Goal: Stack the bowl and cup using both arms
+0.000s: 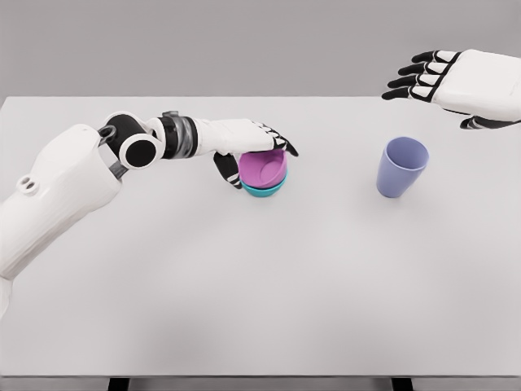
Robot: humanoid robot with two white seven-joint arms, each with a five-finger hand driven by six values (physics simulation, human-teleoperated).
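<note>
My left hand (259,145) grips the round purple plastic bowl (262,167), nested in a teal bowl (264,191); right of it stands the lavender cup (401,166), my right hand (444,81) spread wide above it.

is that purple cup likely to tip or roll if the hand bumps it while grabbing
The purple cup stands upright but is tall and narrows toward its base, so a push near the rim would probably tip it. Once down, its round tapered wall would likely roll in a curve. It looks stiff, so the right hand shouldn't deform it.
</note>
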